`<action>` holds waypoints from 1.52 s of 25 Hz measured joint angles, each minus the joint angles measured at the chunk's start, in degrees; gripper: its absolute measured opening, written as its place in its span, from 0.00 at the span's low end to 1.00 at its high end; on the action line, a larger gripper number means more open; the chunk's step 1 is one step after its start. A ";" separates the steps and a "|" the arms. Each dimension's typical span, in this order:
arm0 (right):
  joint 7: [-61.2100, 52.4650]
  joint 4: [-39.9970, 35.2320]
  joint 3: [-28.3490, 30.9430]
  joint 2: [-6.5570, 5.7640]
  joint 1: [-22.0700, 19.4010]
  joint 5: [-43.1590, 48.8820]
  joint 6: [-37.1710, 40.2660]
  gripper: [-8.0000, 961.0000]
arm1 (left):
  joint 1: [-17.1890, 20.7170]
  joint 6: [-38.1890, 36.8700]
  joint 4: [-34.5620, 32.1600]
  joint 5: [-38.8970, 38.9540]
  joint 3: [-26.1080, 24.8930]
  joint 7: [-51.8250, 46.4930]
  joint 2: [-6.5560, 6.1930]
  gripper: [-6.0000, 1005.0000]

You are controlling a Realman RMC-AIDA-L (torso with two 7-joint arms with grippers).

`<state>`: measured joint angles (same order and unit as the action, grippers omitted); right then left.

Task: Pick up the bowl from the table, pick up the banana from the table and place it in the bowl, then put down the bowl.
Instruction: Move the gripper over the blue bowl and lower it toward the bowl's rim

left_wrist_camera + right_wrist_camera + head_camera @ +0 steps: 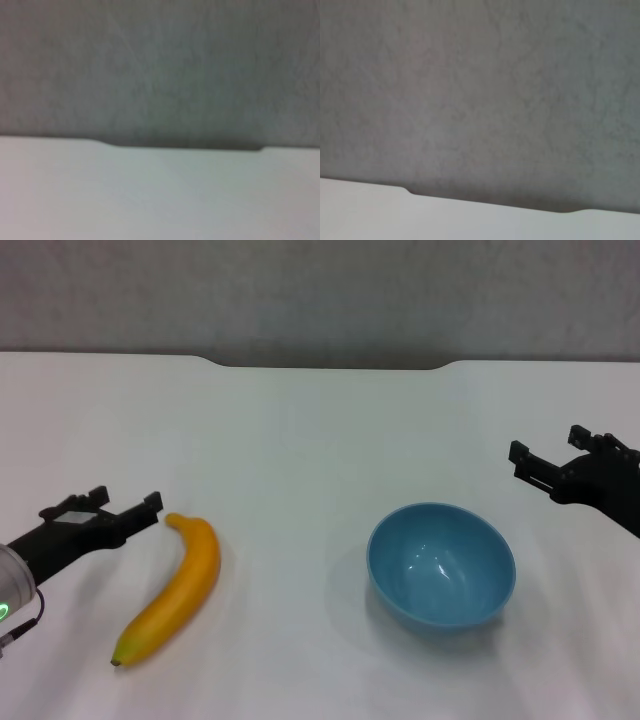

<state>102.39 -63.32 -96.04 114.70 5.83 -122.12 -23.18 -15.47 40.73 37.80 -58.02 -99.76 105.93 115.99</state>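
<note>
Nearest, at lower left of the head view, the banana (172, 590) lies on the white table (300, 440). The left gripper (127, 508), fingers spread and empty, hovers beside its upper end. Right of centre sits the bowl (441, 564). Farther, at the right edge, the right gripper (552, 457) waits with fingers parted.

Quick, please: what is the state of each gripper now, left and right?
Left gripper: open, empty, beside the banana.
Right gripper: open, empty, to the right of the bowl.
</note>
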 joint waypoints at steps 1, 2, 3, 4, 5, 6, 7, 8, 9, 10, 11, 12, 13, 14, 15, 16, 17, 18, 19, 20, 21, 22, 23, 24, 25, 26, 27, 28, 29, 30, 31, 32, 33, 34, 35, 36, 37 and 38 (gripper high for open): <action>0.00 0.00 0.00 0.00 0.00 0.00 0.00 0.93 | -0.08 -0.58 0.94 -3.28 -0.19 -2.59 -0.01 0.89; -4.59 -0.98 0.63 0.00 0.10 4.74 -0.12 0.93 | -0.16 -0.98 1.70 -5.28 -0.27 -4.02 0.00 0.89; -10.06 -2.22 1.35 -0.01 0.21 10.19 -0.44 0.93 | -0.20 -1.60 2.67 -8.12 -0.32 -6.03 0.03 0.89; -21.51 -4.74 2.87 -0.01 0.48 21.31 -1.69 0.93 | -0.21 -2.10 3.49 -10.34 -0.32 -7.61 0.08 0.89; -21.51 -4.74 2.87 -0.01 0.48 21.31 -1.69 0.93 | -0.21 -2.45 4.14 -11.89 -0.32 -8.81 0.11 0.89; -27.23 -5.89 3.75 -0.01 0.71 26.66 -2.87 0.93 | -0.22 -2.71 4.80 -13.42 -0.26 -10.04 0.17 0.89; -32.53 -6.94 4.55 -0.01 1.00 31.38 -4.29 0.93 | -0.25 -2.91 5.38 -14.77 -0.22 -11.10 0.20 0.89; -38.35 -7.90 5.94 -0.01 1.60 36.51 -6.51 0.93 | -0.28 -2.98 5.72 -15.44 -0.21 -11.67 0.23 0.89; -43.52 -8.82 7.28 0.00 2.44 41.41 -8.99 0.93 | -0.29 -3.05 5.99 -15.99 -0.20 -12.09 0.26 0.89; -47.68 -9.44 8.52 -0.01 3.38 45.44 -11.34 0.93 | -0.30 -3.06 6.05 -16.11 -0.20 -12.15 0.27 0.89; -51.95 -9.72 9.95 0.00 4.56 49.78 -14.16 0.93 | -0.30 -3.07 6.11 -16.21 -0.23 -12.19 0.31 0.89; -55.73 -9.87 11.52 -0.01 5.93 53.51 -16.94 0.93 | -0.30 -3.08 6.13 -16.23 -0.25 -12.19 0.33 0.89; -57.81 -9.73 12.66 -0.01 6.96 55.96 -18.81 0.93 | -0.33 -3.08 6.14 -16.23 -0.26 -12.20 0.34 0.89; -60.89 -9.39 14.33 0.00 8.50 59.33 -21.80 0.93 | -0.36 -3.10 6.15 -16.23 -0.27 -12.15 0.36 0.89; -65.48 -8.41 17.03 -0.01 11.34 64.57 -26.63 0.93 | -0.38 -3.10 6.15 -16.22 -0.27 -12.12 0.38 0.89; -67.18 -7.88 18.01 0.00 12.54 66.68 -28.54 0.93 | -0.41 -3.10 6.16 -16.18 -0.28 -12.05 0.41 0.89; -67.18 -7.88 18.01 0.00 12.54 66.68 -28.54 0.93 | -0.41 -3.12 6.16 -16.16 -0.29 -11.99 0.43 0.89; -70.66 -6.77 19.84 0.00 15.15 71.29 -32.50 0.93 | -0.42 -3.14 6.17 -16.15 -0.30 -11.96 0.43 0.89; -70.66 -6.77 19.84 0.00 15.15 71.29 -32.50 0.93 | -0.42 -3.15 6.18 -16.08 -0.31 -11.88 0.44 0.89; -71.87 -6.12 20.58 -0.01 16.45 73.20 -34.05 0.93 | -0.43 -3.19 6.18 -16.02 -0.32 -11.81 0.45 0.89; -72.43 -5.40 21.16 0.00 17.44 74.59 -35.08 0.93 | -0.43 -3.20 6.19 -15.98 -0.32 -11.77 0.45 0.89; -72.94 -4.60 21.70 0.00 18.50 75.78 -35.93 0.93 | -0.44 -3.23 6.19 -15.94 -0.33 -11.70 0.46 0.89; -73.13 -3.50 22.08 0.06 19.30 76.42 -36.41 0.93 | -0.44 -3.27 6.20 -15.93 -0.34 -11.66 0.46 0.89; -73.17 -2.23 22.30 0.08 19.99 76.53 -36.44 0.93 | -0.46 -3.34 6.20 -15.93 -0.34 -11.63 0.46 0.89; -73.20 -0.97 22.39 0.11 20.56 76.52 -36.41 0.93 | -0.48 -3.47 6.21 -15.92 -0.35 -11.62 0.46 0.89; -73.21 0.02 22.40 0.12 20.95 76.39 -36.33 0.93 | -0.53 -3.59 6.21 -15.91 -0.36 -11.62 0.46 0.89; -73.28 1.34 22.42 0.13 21.56 76.28 -36.24 0.93 | -0.63 -3.78 6.21 -15.89 -0.36 -11.62 0.47 0.89; -73.41 2.60 22.40 0.16 22.22 76.19 -36.19 0.93 | -0.74 -3.97 6.19 -15.86 -0.36 -11.62 0.47 0.89; -73.58 4.12 22.24 0.20 23.06 76.24 -36.19 0.93 | -0.85 -4.05 6.12 -15.86 -0.36 -11.62 0.47 0.89; -73.71 5.44 22.15 0.20 23.80 76.34 -36.21 0.93 | -0.96 -4.07 6.05 -15.86 -0.36 -11.62 0.47 0.89; -73.88 6.99 21.98 0.20 24.73 76.60 -36.30 0.93 | -1.02 -4.08 5.99 -15.86 -0.35 -11.62 0.50 0.89; -73.91 8.41 21.92 0.17 25.53 76.88 -36.30 0.93 | -1.04 -4.08 5.99 -15.86 -0.36 -11.62 0.52 0.89; -73.92 9.78 21.89 0.15 26.23 77.10 -36.25 0.93 | -1.04 -4.08 6.00 -15.86 -0.35 -11.62 0.54 0.89; -73.92 10.62 21.89 0.14 26.63 77.22 -36.18 0.92 | -1.06 -4.08 6.03 -15.86 -0.36 -11.63 0.54 0.89; -73.93 11.29 21.89 0.14 27.00 77.27 -36.17 0.92 | -1.08 -4.08 6.06 -15.86 -0.35 -11.68 0.55 0.89; -73.93 12.02 21.89 0.14 27.44 77.30 -36.17 0.92 | -1.18 -4.08 6.09 -15.86 -0.35 -11.86 0.55 0.89; -73.93 12.70 21.89 0.14 27.89 77.32 -36.26 0.91 | -1.18 -4.08 6.09 -15.86 -0.35 -11.86 0.55 0.89; -73.94 13.34 21.89 0.15 28.28 77.34 -36.36 0.91 | -1.27 -4.09 6.00 -15.86 -0.35 -11.88 0.56 0.89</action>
<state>28.45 -49.98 -74.15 114.85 34.11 -44.78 -59.54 -16.74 36.64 43.81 -73.87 -100.11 94.05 116.54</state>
